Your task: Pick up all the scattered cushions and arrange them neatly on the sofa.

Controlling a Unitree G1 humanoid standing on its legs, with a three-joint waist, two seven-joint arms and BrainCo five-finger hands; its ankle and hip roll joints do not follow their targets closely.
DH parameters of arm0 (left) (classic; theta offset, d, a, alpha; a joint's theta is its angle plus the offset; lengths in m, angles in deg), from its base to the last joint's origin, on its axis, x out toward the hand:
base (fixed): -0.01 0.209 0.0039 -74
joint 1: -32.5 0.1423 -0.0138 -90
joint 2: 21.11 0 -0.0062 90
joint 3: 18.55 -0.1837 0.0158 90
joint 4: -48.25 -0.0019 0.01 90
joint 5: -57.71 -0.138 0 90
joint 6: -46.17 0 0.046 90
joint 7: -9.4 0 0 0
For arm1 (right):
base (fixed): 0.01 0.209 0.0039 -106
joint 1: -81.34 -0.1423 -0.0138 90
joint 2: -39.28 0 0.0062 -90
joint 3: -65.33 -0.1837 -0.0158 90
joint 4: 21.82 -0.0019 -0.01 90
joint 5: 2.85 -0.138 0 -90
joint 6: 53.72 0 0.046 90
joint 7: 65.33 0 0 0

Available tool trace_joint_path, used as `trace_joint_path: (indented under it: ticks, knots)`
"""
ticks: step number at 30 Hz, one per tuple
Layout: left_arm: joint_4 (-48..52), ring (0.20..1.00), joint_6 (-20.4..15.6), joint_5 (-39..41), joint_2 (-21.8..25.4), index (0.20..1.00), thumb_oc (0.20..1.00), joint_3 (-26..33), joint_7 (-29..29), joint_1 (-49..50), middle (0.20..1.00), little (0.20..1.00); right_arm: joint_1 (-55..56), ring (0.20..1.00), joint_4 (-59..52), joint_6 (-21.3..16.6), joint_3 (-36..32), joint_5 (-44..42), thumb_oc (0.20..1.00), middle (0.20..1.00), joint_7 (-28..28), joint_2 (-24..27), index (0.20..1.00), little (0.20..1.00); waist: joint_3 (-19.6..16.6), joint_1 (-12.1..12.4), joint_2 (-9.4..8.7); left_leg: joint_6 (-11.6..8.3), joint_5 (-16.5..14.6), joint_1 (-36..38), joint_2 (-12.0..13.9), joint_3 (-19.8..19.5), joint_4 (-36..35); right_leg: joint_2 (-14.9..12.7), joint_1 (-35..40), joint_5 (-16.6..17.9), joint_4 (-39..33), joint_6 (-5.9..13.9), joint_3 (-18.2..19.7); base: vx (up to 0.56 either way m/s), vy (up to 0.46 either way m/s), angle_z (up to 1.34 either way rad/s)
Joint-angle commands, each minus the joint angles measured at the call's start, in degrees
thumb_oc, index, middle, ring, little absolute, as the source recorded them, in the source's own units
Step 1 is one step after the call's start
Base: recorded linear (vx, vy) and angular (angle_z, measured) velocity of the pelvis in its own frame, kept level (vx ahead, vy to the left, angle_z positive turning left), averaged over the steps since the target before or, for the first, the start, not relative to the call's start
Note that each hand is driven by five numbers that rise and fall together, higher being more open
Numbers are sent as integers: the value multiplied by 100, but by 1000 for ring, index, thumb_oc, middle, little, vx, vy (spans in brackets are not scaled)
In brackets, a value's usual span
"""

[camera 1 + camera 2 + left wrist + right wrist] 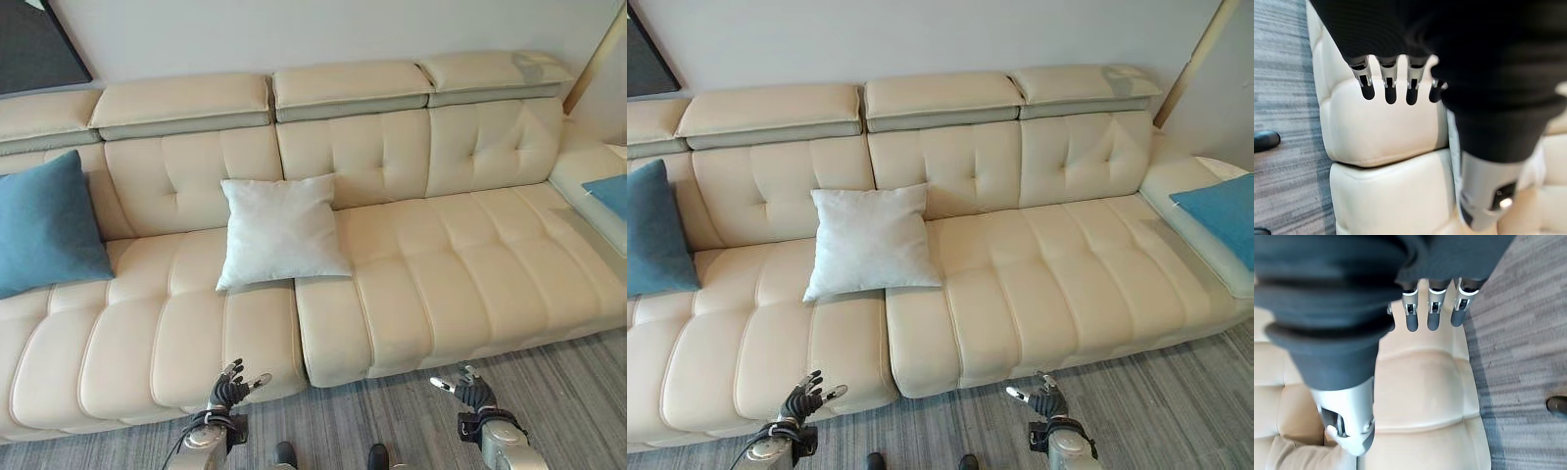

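A white cushion [280, 231] leans against the backrest of the cream sofa [460, 284], near its middle. A teal cushion [44, 227] stands at the sofa's left end. Another blue cushion [1225, 217] lies on the sofa's right side section. My left hand [230, 390] hovers low in front of the sofa's front edge, fingers relaxed and holding nothing. My right hand [473, 391] hangs over the carpet to the right, open as well. In the wrist views the left fingers [1390, 85] and right fingers [1432, 313] point straight toward the seat front.
Grey striped carpet [568, 392] runs along the sofa's front. A dark framed panel [34, 44] hangs on the wall at the upper left. The sofa's right half of seat [490, 255] is bare.
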Motion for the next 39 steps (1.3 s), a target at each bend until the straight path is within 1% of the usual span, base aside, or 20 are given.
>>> trace_joint_path:
  ticks: [1, 4, 7, 9, 12, 13, 16, 19, 23, 25, 26, 27, 28, 30, 31, 33, 34, 35, 36, 39]
  knots:
    - [1, 1000, -74, -195, 217, 1000, 1000, -143, -58, -140, 1000, 1000, 2, 1000, -316, -156, -126, -64, 1000, 1000, -7, -207, 1000, 1000, -79, -76, -193, 237, -827, 165, -649, 11, -36, -212, -96, -396, -9, 374, 60, -21, 4, -12]
    - [-86, 1000, -69, -305, 187, 1000, 1000, -305, -139, -245, 1000, 1000, 143, 1000, -368, -193, -181, -147, 1000, 1000, -19, -265, 1000, 1000, -25, -342, -133, 244, -859, 196, -641, 203, -36, -233, -175, -298, -9, 390, 223, -39, 29, -38]
    - [-153, 1000, -89, -354, 132, 1000, 1000, -318, -67, -409, 1000, 1000, 84, 1000, -435, -212, -203, -163, 1000, 1000, -84, -289, 1000, 1000, 72, -590, -79, 263, -1009, 172, -614, 675, -36, -271, -490, -121, -9, 569, 556, -58, 91, -56]
    - [-134, 1000, -121, -344, 145, 1000, 1000, -273, 3, -468, 1000, 1000, -15, 1000, -507, -200, -150, -119, 1000, 1000, -88, -296, 1000, 1000, 136, -609, -60, 261, -1023, 178, -548, 1085, -36, -262, -718, 41, -9, 639, 708, -71, 11, -155]
    - [65, 1000, -154, -347, 281, 1000, 1000, -121, 40, -453, 1000, 1000, -170, 1000, -515, -256, -115, -6, 1000, 1000, -106, -263, 1000, 1000, 254, -272, 112, 208, -952, 94, -247, 1662, -36, -804, -741, -309, 765, 466, -1442, -138, -126, -168]
    - [107, 1000, -135, -340, 309, 1000, 1000, -101, 9, -434, 1000, 1000, -211, 1000, -468, -228, -94, 37, 1000, 1000, -49, -259, 1000, 1000, 216, -269, 116, 181, -928, 157, -221, 1951, -36, -945, -592, -440, 968, 447, -1830, -36, -106, -187]
    - [123, 1000, -116, -300, 298, 1000, 1000, -52, -18, -412, 1000, 1000, -254, 1000, -463, -206, -123, 17, 1000, 1000, -59, -249, 1000, 1000, 155, -193, 33, 126, -873, 290, -203, 2309, -36, -933, -472, -319, 676, 516, -2011, 28, -198, -119]
    - [71, 1000, -120, -308, 248, 1000, 1000, -61, -45, -394, 1000, 1000, -238, 1000, -448, -202, -103, 18, 1000, 1000, -39, -221, 1000, 1000, 122, -187, 27, 44, -785, 402, -148, 2449, -36, -797, -367, -330, 407, 489, -1872, 56, -235, -101]
    - [-27, 1000, -104, -568, 164, 1000, 1000, -269, -166, -505, 1000, 1000, -64, 1000, -610, -223, -163, 3, 1000, 1000, 11, -63, 1000, 1000, 133, -421, 125, -283, -513, 496, 166, 2472, 202, -444, -89, -603, 104, 279, -1636, 80, -398, -16]
    - [0, 1000, -113, -562, 175, 1000, 1000, -306, -204, -521, 1000, 1000, -36, 1000, -641, -229, -173, -14, 1000, 1000, 25, -18, 1000, 1000, 164, -453, 130, -321, -562, 462, 259, 2431, 432, -387, -62, -682, 110, 210, -1558, 62, -277, -14]
    - [29, 1000, -122, -521, 178, 1000, 1000, -347, -214, -535, 1000, 1000, -26, 1000, -669, -237, -168, -26, 1000, 1000, 21, 19, 1000, 1000, 216, -463, 132, -338, -616, 396, 311, 2282, 690, -352, -40, -765, 126, 161, -1472, 118, -386, -20]
    - [71, 1000, -146, -418, 169, 1000, 1000, -386, -191, -537, 1000, 1000, -39, 1000, -698, -236, -114, 2, 1000, 1000, 44, 115, 1000, 1000, 321, -343, 126, -343, -585, 91, 256, 1458, 1271, -273, 14, -902, 144, 37, -1278, 91, -282, -24]
    - [71, 1000, -146, -417, 169, 1000, 1000, -386, -190, -539, 1000, 1000, -41, 1000, -697, -236, -114, 2, 1000, 1000, 44, 115, 1000, 1000, 317, -353, 127, -342, -591, 71, 261, 1447, 1291, -272, 9, -903, 143, 33, -1288, 111, -220, -35]
    - [179, 1000, -198, -184, 111, 1000, 1000, -390, -123, -390, 1000, 1000, -136, 1000, -544, -190, 70, 110, 1000, 1000, 117, 206, 1000, 1000, 378, 7, 75, 4, -1107, -345, -515, -484, 1362, -154, -1, -964, 161, -31, -636, 137, -134, -83]
    - [179, 1000, -199, -182, 113, 1000, 1000, -392, -122, -388, 1000, 1000, -134, 1000, -543, -190, 70, 110, 1000, 1000, 118, 205, 1000, 1000, 375, 11, 75, 7, -1113, -344, -516, -482, 1362, -155, -2, -968, 163, -29, -633, 89, -112, -167]
    - [237, 1000, -202, -66, 141, 1000, 1000, -383, -108, -334, 1000, 1000, -123, 1000, -501, -158, 98, 152, 1000, 1000, 158, 224, 1000, 1000, 357, 132, 27, 87, -1092, -655, -852, -1280, 1337, -134, -66, -902, 146, -60, -393, 120, -88, -138]
    - [189, 1000, -175, -21, 167, 1000, 1000, -384, -126, -296, 1000, 1000, -104, 1000, -435, -141, 89, 139, 1000, 1000, 182, 247, 1000, 1000, 345, 178, 54, 68, -797, -928, -1027, -1878, 978, -64, -31, -921, 119, -64, -220, 185, -86, -46]
    - [189, 1000, -175, -21, 167, 1000, 1000, -384, -127, -295, 1000, 1000, -102, 1000, -436, -141, 90, 138, 1000, 1000, 183, 247, 1000, 1000, 340, 172, 51, 67, -779, -917, -1030, -1885, 947, -68, -33, -925, 120, -64, -226, 253, -65, -37]
    - [105, 1000, -136, -98, 217, 1000, 1000, -440, -160, -303, 1000, 1000, -113, 1000, -412, -137, 94, 152, 1000, 1000, 198, 304, 1000, 1000, 355, 189, 130, 14, -324, -1209, -1122, -2113, 474, 3, 47, -938, 79, -69, -168, 129, -15, -36]
    - [87, 1000, -110, -214, 309, 1000, 1000, -438, -201, -233, 1000, 1000, -168, 1000, -484, -148, 111, 155, 1000, 1000, 214, 343, 1000, 1000, 374, 273, 200, -76, -111, -1409, -1259, -2411, 8, 79, 134, -987, 45, -69, 5, 207, 16, -27]
